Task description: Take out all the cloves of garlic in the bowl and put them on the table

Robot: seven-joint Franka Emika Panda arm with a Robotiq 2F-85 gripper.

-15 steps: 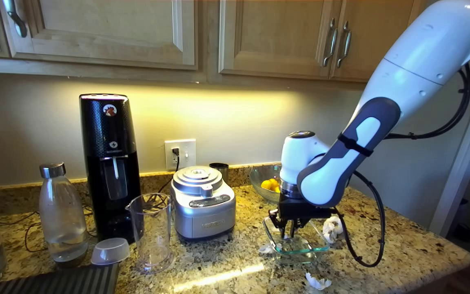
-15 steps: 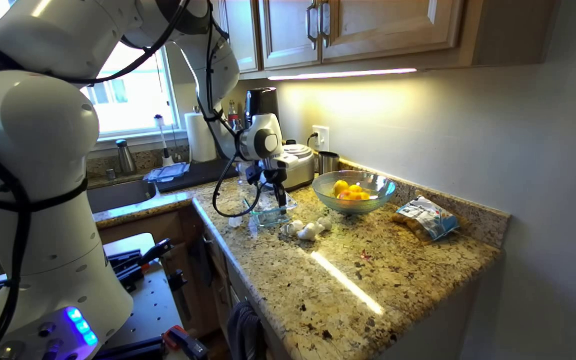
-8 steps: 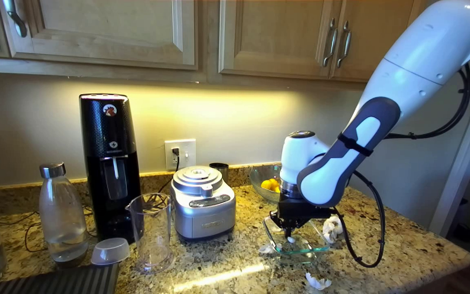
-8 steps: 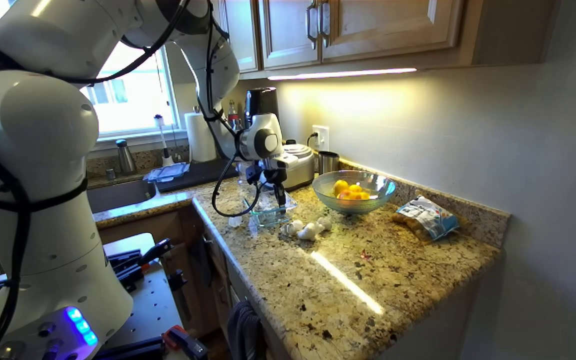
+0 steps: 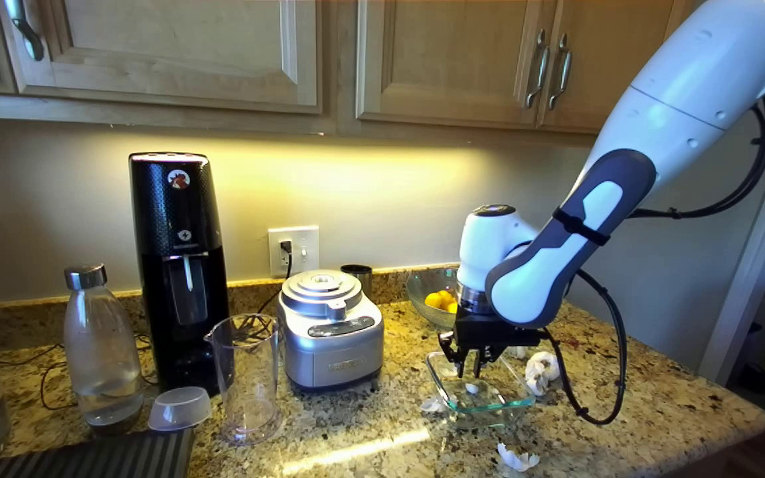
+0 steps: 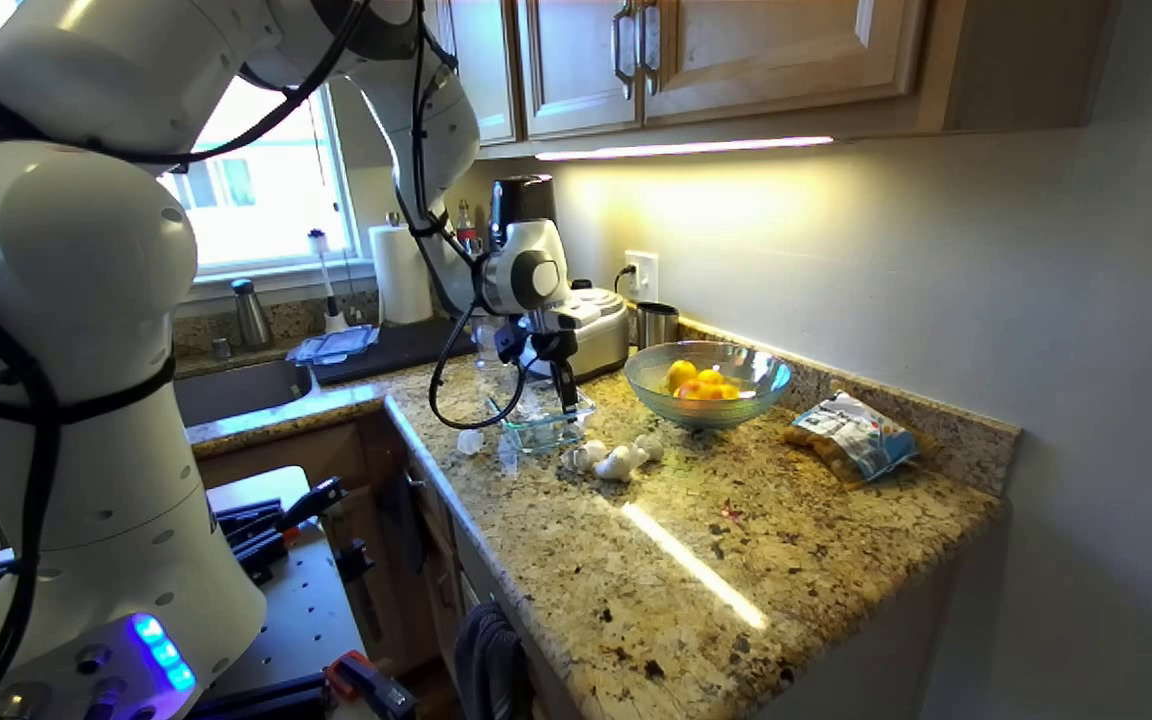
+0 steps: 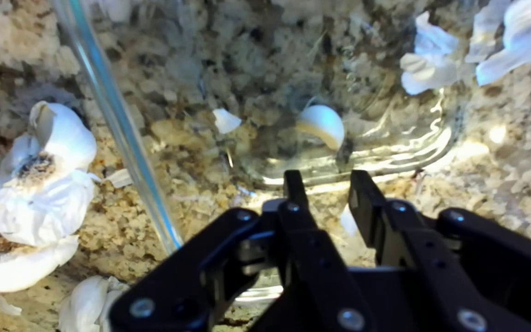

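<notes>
One pale garlic clove (image 7: 323,123) lies on the floor of the small clear glass bowl (image 5: 492,405), set on a speckled brown-and-beige granite surface (image 6: 836,545) crossed by a streak of light (image 6: 696,566). The fingers (image 7: 365,196) point down over the bowl, parted by a narrow gap and apart from the clove. Garlic bulbs (image 6: 620,462) rest just beside the bowl, a scrap of garlic skin (image 5: 516,459) near it. Farther along stand a silver food processor base (image 5: 333,358), a black drinks machine (image 5: 173,219) and a larger glass bowl (image 6: 652,386) of orange and yellow fruit (image 6: 683,376). Wooden cabinets (image 5: 176,53) hang above, a light strip (image 6: 686,149) glowing beneath; a bright window (image 6: 281,200) sits above a sink (image 6: 246,393).
</notes>
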